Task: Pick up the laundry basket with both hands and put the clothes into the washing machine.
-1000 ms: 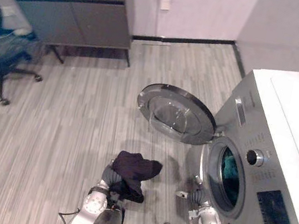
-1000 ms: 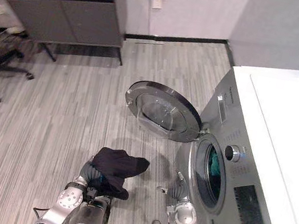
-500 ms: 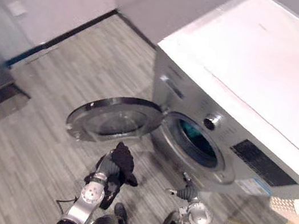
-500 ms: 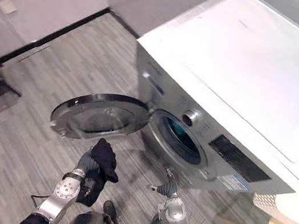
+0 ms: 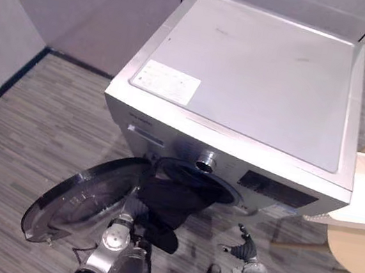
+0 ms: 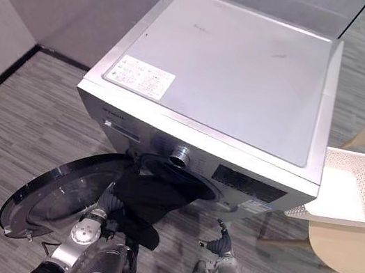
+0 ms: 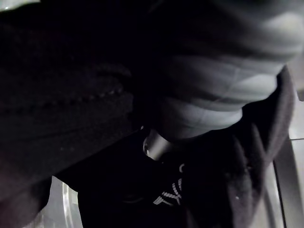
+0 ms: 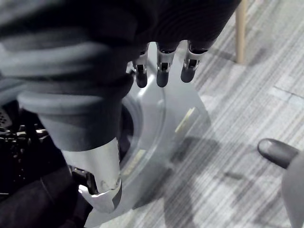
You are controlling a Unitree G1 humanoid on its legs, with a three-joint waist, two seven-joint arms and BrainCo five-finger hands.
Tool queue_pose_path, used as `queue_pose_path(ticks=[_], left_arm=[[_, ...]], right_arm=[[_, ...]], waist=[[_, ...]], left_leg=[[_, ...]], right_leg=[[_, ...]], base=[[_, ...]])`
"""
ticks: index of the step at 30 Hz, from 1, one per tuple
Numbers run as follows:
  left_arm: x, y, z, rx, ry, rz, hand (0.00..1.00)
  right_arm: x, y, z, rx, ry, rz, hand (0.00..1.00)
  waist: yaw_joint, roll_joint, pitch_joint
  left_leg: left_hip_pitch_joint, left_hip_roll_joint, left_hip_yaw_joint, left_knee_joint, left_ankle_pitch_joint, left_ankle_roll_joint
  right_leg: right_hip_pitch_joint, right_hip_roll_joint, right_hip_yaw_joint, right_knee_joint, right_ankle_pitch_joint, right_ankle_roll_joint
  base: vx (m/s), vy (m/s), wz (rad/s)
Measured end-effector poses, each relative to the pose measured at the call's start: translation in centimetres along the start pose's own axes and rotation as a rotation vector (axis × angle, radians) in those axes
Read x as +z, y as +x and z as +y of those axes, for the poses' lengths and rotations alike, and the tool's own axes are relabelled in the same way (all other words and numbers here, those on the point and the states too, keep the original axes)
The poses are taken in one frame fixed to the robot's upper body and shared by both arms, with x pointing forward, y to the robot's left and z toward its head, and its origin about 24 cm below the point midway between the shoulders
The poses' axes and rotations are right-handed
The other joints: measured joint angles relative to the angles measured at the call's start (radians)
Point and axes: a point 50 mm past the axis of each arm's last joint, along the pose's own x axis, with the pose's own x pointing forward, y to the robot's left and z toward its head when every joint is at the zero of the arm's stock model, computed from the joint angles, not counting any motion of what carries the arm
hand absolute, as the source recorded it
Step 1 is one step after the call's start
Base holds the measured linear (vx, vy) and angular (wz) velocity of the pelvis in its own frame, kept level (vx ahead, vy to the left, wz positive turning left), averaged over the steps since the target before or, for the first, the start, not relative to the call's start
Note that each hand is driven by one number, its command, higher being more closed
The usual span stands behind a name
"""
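One dark garment: bunched at the mouth of the drum, overlapping the lower rim of the opening when seen from above, the rest hanging over the left hand. Black, soft and crumpled, with a small pale print in the left wrist view. Impossible to tell whether partly inside. Probably limp and apt to catch on the rim.
Left hand: raised before the open port, apparently for feeding the cloth in. Buried under the fabric, but clenched on it.
Right hand: low before the machine's front, well apart from the garment, holding nothing. Fingers loose, hanging side by side with small gaps, thumb apart. Seemingly kept clear of the loading.
Washing machine: silver front-loader on the grey plank floor, near the wall.
Door: swung wide to the robot's left, round glass facing up, port left free.
Laundry basket: white, perforated, resting on a pale chair by the machine's right front corner, in neither hand.
Stage, by judgement: loading under way, garment not yet clearly inside.
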Motion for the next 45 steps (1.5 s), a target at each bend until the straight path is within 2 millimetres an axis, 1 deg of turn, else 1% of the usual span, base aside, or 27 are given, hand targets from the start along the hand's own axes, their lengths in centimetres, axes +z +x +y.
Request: queue_pose_path(ticks=[1, 2, 3, 5, 7, 8, 9, 10, 12, 14, 15, 17, 18, 20, 24, 26, 28, 29, 31, 32, 33, 34, 36, 39, 42, 43, 45], left_arm=[[0.1, 0.1, 0.2, 0.015, 0.002, -0.003, 1.00], [0.4, 0.3, 0.3, 0.022, 0.003, -0.010, 1.00], [1.3, 1.0, 0.6, 0.033, -0.005, -0.040, 1.00], [3.7, 2.4, 1.1, 0.056, -0.005, -0.118, 1.00], [7.1, 3.6, 1.4, 0.082, -0.035, -0.228, 1.00], [8.1, 3.8, 1.5, 0.088, -0.044, -0.260, 1.00], [9.5, 3.9, 1.4, 0.100, -0.072, -0.308, 1.00], [10.0, 4.0, 1.5, 0.106, -0.078, -0.325, 1.00], [12.4, 4.3, 1.3, 0.119, -0.143, -0.401, 1.00], [14.1, 4.6, 1.7, 0.147, -0.196, -0.451, 1.00], [15.9, 4.7, 1.7, 0.155, -0.234, -0.500, 1.00], [17.8, 4.8, 1.7, 0.165, -0.268, -0.557, 1.00], [19.7, 4.8, 1.8, 0.173, -0.292, -0.612, 1.00], [21.5, 4.8, 1.9, 0.181, -0.310, -0.666, 1.00], [26.4, 4.4, 3.5, 0.233, -0.376, -0.804, 1.00], [29.4, 4.0, 5.3, 0.274, -0.395, -0.889, 1.00], [33.9, 2.7, 8.0, 0.313, -0.408, -1.014, 1.00], [35.2, 2.2, 8.7, 0.324, -0.407, -1.054, 1.00], [40.1, -0.5, 11.2, 0.353, -0.422, -1.206, 1.00], [41.1, -1.1, 11.5, 0.361, -0.425, -1.234, 1.00], [43.3, -2.5, 12.1, 0.371, -0.423, -1.298, 1.00], [44.4, -3.3, 12.3, 0.379, -0.419, -1.333, 1.00], [47.9, -6.4, 13.0, 0.403, -0.394, -1.455, 1.00], [49.5, -8.3, 13.2, 0.492, -0.340, -1.516, 1.00], [50.5, -8.9, 12.6, 0.589, -0.220, -1.530, 1.00], [50.6, -9.0, 12.5, 0.614, -0.198, -1.530, 0.00], [51.1, -9.4, 12.4, 0.671, -0.154, -1.536, 0.00]], right_arm=[[0.5, 0.2, -0.1, -0.004, 0.016, -0.011, 0.00], [0.8, 0.4, -0.2, -0.008, 0.022, -0.020, 0.00], [1.9, 1.0, -0.7, -0.023, 0.050, -0.048, 0.00], [4.1, 1.9, -1.5, -0.062, 0.108, -0.106, 0.00], [7.3, 2.3, -2.5, -0.115, 0.174, -0.212, 0.00], [8.0, 2.3, -2.6, -0.120, 0.188, -0.242, 0.00], [9.7, 2.0, -2.8, -0.127, 0.211, -0.310, 0.00], [10.3, 1.9, -2.8, -0.134, 0.219, -0.334, 0.00], [13.1, 1.5, -3.2, -0.155, 0.248, -0.437, 0.00], [15.0, 1.3, -3.2, -0.166, 0.275, -0.503, 0.00], [16.7, 0.9, -3.5, -0.181, 0.300, -0.563, 0.00], [18.1, 0.4, -3.5, -0.186, 0.333, -0.616, 0.00], [19.2, 0.0, -3.7, -0.190, 0.370, -0.659, 0.00], [20.2, -0.3, -4.0, -0.205, 0.402, -0.695, 0.00], [22.1, -1.3, -5.0, -0.231, 0.472, -0.781, 0.00], [22.8, -2.0, -5.7, -0.247, 0.503, -0.826, 0.00], [23.5, -2.9, -6.1, -0.253, 0.543, -0.881, 0.00], [23.6, -3.1, -6.2, -0.255, 0.548, -0.896, 0.00], [24.1, -3.6, -6.3, -0.251, 0.560, -0.939, 0.00], [24.1, -3.7, -6.3, -0.247, 0.561, -0.942, 0.00], [24.2, -3.7, -6.3, -0.241, 0.561, -0.945, 0.00], [24.2, -3.7, -6.3, -0.239, 0.560, -0.947, 0.00], [24.2, -4.0, -6.5, -0.241, 0.562, -0.965, 0.00], [24.5, -4.2, -6.4, -0.207, 0.557, -1.000, 0.00], [24.5, -4.3, -6.4, -0.180, 0.572, -1.012, 0.00], [24.5, -4.3, -6.4, -0.178, 0.575, -1.014, 0.00], [24.6, -4.5, -6.5, -0.179, 0.575, -1.028, 0.00]], waist=[[-0.003, -0.002, 0.022], [-0.005, -0.002, 0.037], [-0.008, 0.004, 0.076], [-0.020, -0.003, 0.126], [-0.028, -0.005, 0.192], [-0.028, -0.006, 0.206], [-0.025, -0.013, 0.221], [-0.026, -0.013, 0.223], [-0.026, -0.013, 0.226], [-0.026, -0.014, 0.232], [-0.026, -0.013, 0.254], [-0.026, -0.015, 0.257], [-0.028, -0.017, 0.261], [-0.028, -0.016, 0.283], [-0.030, -0.018, 0.292], [-0.032, -0.018, 0.293], [-0.043, -0.020, 0.294], [-0.046, -0.021, 0.295], [-0.061, -0.034, 0.302], [-0.062, -0.037, 0.304], [-0.063, -0.039, 0.304], [-0.064, -0.039, 0.305], [-0.068, -0.044, 0.307], [-0.075, -0.055, 0.313], [-0.079, -0.064, 0.318], [-0.081, -0.064, 0.318], [-0.086, -0.065, 0.318]], left_leg=[[-0.005, -0.004, 0.021, 0.018, -0.010, 0.014], [-0.013, -0.001, 0.026, 0.037, -0.016, 0.019], [-0.047, 0.005, 0.030, 0.097, -0.031, 0.025], [-0.143, 0.020, 0.038, 0.199, -0.038, 0.031], [-0.235, 0.063, 0.061, 0.325, -0.116, 0.040], [-0.258, 0.077, 0.066, 0.362, -0.133, 0.041], [-0.315, 0.106, 0.079, 0.457, -0.181, 0.039], [-0.344, 0.121, 0.085, 0.499, -0.205, 0.036], [-0.482, 0.177, 0.090, 0.647, -0.256, 0.040], [-0.573, 0.211, 0.090, 0.716, -0.270, 0.043], [-0.635, 0.232, 0.086, 0.768, -0.276, 0.041], [-0.720, 0.255, 0.078, 0.830, -0.287, 0.046], [-0.801, 0.268, 0.070, 0.886, -0.298, 0.046], [-0.857, 0.287, 0.062, 0.940, -0.309, 0.049], [-1.006, 0.319, 0.038, 1.041, -0.320, 0.057], [-1.062, 0.329, 0.019, 1.079, -0.322, 0.059], [-1.115, 0.333, 0.007, 1.104, -0.323, 0.059], [-1.127, 0.333, 0.005, 1.108, -0.323, 0.059], [-1.154, 0.332, -0.005, 1.122, -0.322, 0.060], [-1.157, 0.332, -0.008, 1.124, -0.322, 0.060], [-1.167, 0.333, -0.019, 1.129, -0.322, 0.061], [-1.174, 0.332, -0.026, 1.132, -0.321, 0.061], [-1.190, 0.331, -0.034, 1.139, -0.321, 0.062], [-1.205, 0.330, -0.046, 1.147, -0.321, 0.062], [-1.219, 0.329, -0.057, 1.149, -0.321, 0.062], [-1.223, 0.329, -0.059, 1.149, -0.321, 0.062], [-1.235, 0.321, -0.059, 1.146, -0.321, 0.062]], right_leg=[[-0.033, -0.013, 0.020, 0.047, -0.011, 0.015], [-0.049, -0.015, 0.030, 0.070, -0.017, 0.016], [-0.095, -0.015, 0.042, 0.137, -0.029, 0.014], [-0.213, -0.025, 0.074, 0.276, -0.059, 0.015], [-0.346, -0.018, 0.116, 0.431, -0.112, 0.017], [-0.371, -0.014, 0.126, 0.468, -0.128, 0.019], [-0.450, -0.010, 0.153, 0.559, -0.168, 0.016], [-0.488, -0.007, 0.163, 0.600, -0.181, 0.017], [-0.652, 0.021, 0.204, 0.740, -0.219, 0.004], [-0.754, 0.038, 0.221, 0.803, -0.223, 0.003], [-0.824, 0.046, 0.228, 0.853, -0.224, 0.000], [-0.916, 0.059, 0.238, 0.916, -0.232, -0.004], [-1.006, 0.066, 0.250, 0.978, -0.243, -0.002], [-1.067, 0.078, 0.258, 1.033, -0.249, -0.003], [-1.222, 0.102, 0.273, 1.136, -0.259, -0.010], [-1.275, 0.115, 0.274, 1.172, -0.264, -0.008], [-1.323, 0.116, 0.272, 1.202, -0.267, -0.011], [-1.335, 0.116, 0.271, 1.207, -0.267, -0.011], [-1.357, 0.113, 0.268, 1.226, -0.272, -0.014], [-1.359, 0.113, 0.267, 1.229, -0.274, -0.015], [-1.360, 0.112, 0.258, 1.231, -0.276, -0.018], [-1.362, 0.112, 0.253, 1.233, -0.276, -0.020], [-1.372, 0.110, 0.247, 1.241, -0.281, -0.022], [-1.378, 0.111, 0.239, 1.246, -0.285, -0.024], [-1.380, 0.109, 0.228, 1.246, -0.286, -0.026], [-1.381, 0.106, 0.225, 1.245, -0.287, -0.027], [-1.391, 0.098, 0.224, 1.243, -0.287, -0.027]], base=[[0.02, 0.104, -0.36], [-0.03, 0.061, -0.39], [-0.10, 0.032, -0.30], [-0.21, 0.006, -0.27], [-0.24, -0.050, -0.36], [-0.23, -0.050, -0.56], [-0.19, -0.026, -0.48], [-0.24, -0.027, -0.53], [-0.22, -0.030, -0.50], [-0.19, -0.035, -0.46], [-0.17, -0.040, -0.35], [-0.12, -0.057, -0.24], [-0.10, -0.080, -0.17], [-0.08, -0.091, -0.15], [-0.05, -0.086, -0.14], [-0.03, -0.060, -0.09], [-0.04, -0.051, 0.01], [-0.04, -0.056, 0.07], [-0.02, -0.040, 0.08], [-0.01, -0.032, 0.05], [0.00, 0.000, 0.00], [0.01, -0.014, 0.04], [0.03, -0.012, 0.03], [0.04, -0.016, -0.01], [0.02, -0.008, 0.02], [0.02, -0.006, 0.06], [0.02, -0.004, 0.08]])
